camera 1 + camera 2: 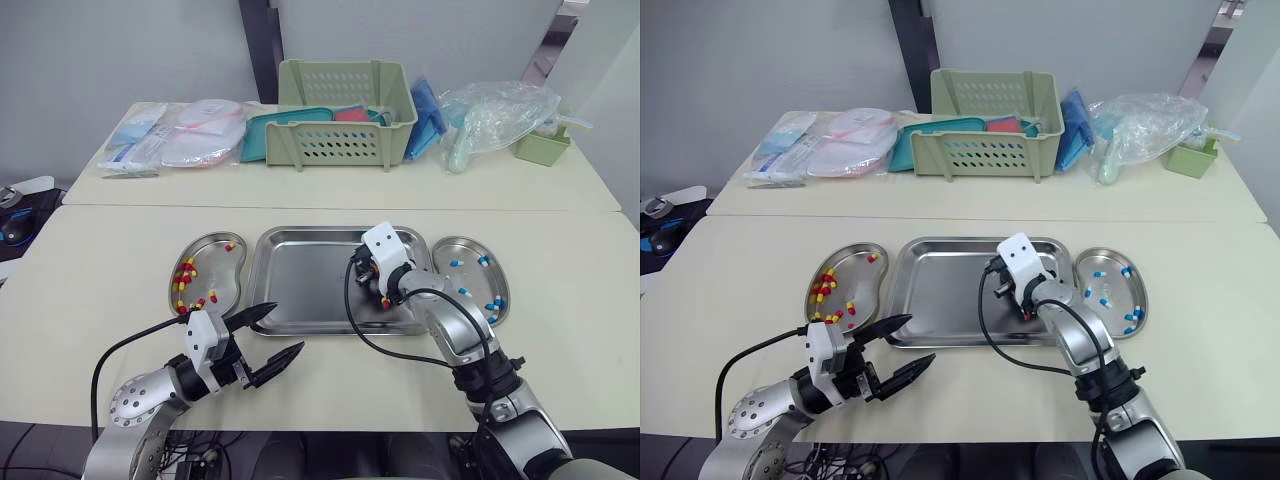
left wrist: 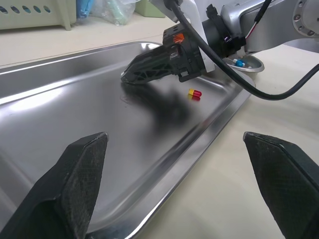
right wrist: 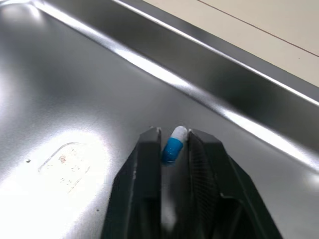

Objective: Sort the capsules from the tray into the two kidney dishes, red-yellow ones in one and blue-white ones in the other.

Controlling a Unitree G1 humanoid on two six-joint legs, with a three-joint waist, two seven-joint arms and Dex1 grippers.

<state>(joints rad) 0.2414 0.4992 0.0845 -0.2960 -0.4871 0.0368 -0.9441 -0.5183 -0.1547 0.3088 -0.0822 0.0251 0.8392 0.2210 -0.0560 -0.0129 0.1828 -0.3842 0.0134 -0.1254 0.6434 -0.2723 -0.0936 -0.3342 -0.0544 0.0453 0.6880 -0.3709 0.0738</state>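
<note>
Blue-white capsule point(image 3: 174, 145) sits pinched between the two fingers of the right pincer point(image 3: 174, 133), white end outward. The fingers are drawn narrow around it and hang low over the floor of the steel tray point(image 1: 300, 290), in its right half. One red-yellow capsule point(image 2: 194, 93) lies loose on the tray floor just beside that pincer, near the tray's right wall.

The left dish point(image 1: 218, 275) touches the tray's left side and holds a scatter of red-yellow capsules point(image 1: 185, 272). The right dish point(image 1: 472, 276) sits against the tray's right side and holds several blue-white capsules point(image 1: 495, 303).

The left pincer point(image 1: 286, 328) is spread wide and holds nothing. It hovers over the bench point(image 1: 100, 290) just in front of the tray's front left corner, its tips pointing towards the tray.

Beyond the tray, on the far part of the bench, stands a pale green basket point(image 1: 345, 120), with flat packets point(image 1: 170, 140) to its left and a clear plastic bag point(image 1: 495, 115) to its right.
</note>
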